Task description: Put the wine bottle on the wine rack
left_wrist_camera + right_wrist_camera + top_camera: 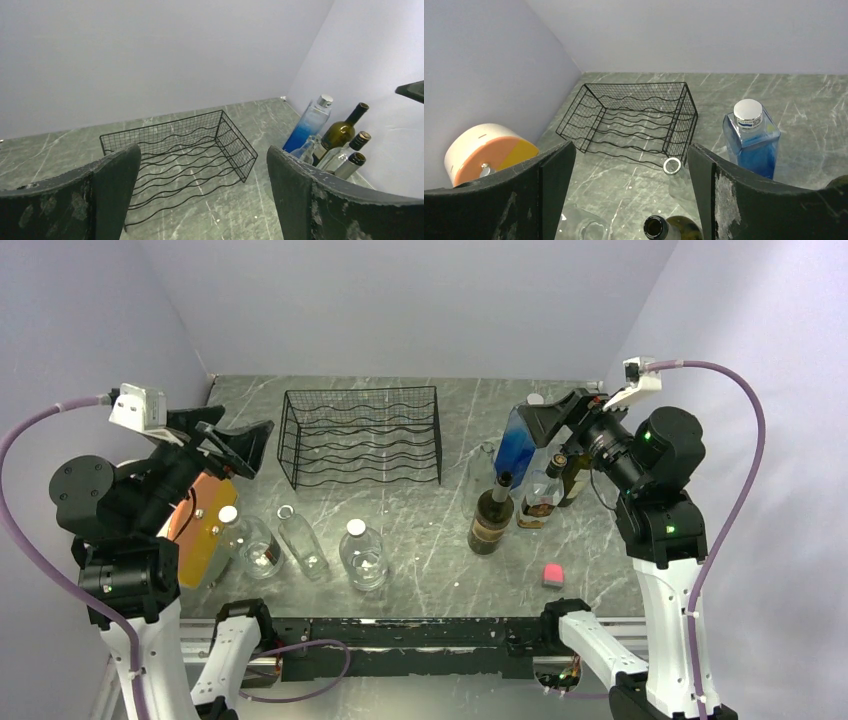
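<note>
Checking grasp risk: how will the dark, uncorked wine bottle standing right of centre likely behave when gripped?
The dark wine bottle looks like glass: probably slippery and breakable. Tall, narrow and upright, it may tip if nudged. Round-bodied, it likely rolls once laid down.

L arm (120, 510) raised over table (420, 530) left edge, L gripper (238, 446) jaws wide apart, empty. R arm (660, 490) up by right edge, R gripper (548, 422) also spread, empty. Both aimed at far edge.
</note>
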You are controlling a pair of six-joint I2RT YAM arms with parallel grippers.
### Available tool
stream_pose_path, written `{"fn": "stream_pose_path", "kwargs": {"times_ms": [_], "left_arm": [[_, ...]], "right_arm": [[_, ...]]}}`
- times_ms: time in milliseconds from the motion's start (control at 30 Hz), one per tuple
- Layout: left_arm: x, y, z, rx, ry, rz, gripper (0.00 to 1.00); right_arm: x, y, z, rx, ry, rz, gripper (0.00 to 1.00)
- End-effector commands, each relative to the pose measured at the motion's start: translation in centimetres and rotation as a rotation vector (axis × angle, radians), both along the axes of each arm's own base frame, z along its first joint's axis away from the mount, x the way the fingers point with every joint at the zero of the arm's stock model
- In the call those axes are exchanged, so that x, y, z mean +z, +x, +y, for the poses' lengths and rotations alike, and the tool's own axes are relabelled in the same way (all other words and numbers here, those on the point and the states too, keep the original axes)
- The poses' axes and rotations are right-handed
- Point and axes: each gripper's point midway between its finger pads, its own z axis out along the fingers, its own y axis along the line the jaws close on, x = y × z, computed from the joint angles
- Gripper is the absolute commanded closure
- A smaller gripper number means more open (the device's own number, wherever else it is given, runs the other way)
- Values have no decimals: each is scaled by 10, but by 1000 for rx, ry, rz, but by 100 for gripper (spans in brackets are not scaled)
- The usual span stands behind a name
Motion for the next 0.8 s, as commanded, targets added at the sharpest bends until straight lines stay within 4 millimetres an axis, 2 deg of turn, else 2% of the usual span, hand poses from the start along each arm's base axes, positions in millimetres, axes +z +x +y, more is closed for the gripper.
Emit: {"fn": "stream_pose_path", "kwargs": {"times_ms": [0, 133, 333, 500, 667, 767], "left_arm": [[13, -16, -15, -80, 5, -59, 0], [11, -19, -18, -90, 11, -85, 0], [5, -19, -25, -142, 31, -91, 1], [1, -21, -29, -170, 46, -92, 1], [-2, -21, -31, -186, 51, -95, 1], [-5, -18, -30, -178, 47, -80, 2]], "right_arm": [[-6, -3, -2, 2, -15, 21, 12], [-11, -10, 7, 77, -60, -13, 12], [-8, -23, 19, 175, -88, -88, 11], [-15, -32, 37, 326, -112, -88, 12], [-16, -46, 56, 494, -103, -84, 16], [-16, -45, 59, 514, -99, -71, 18]]}}
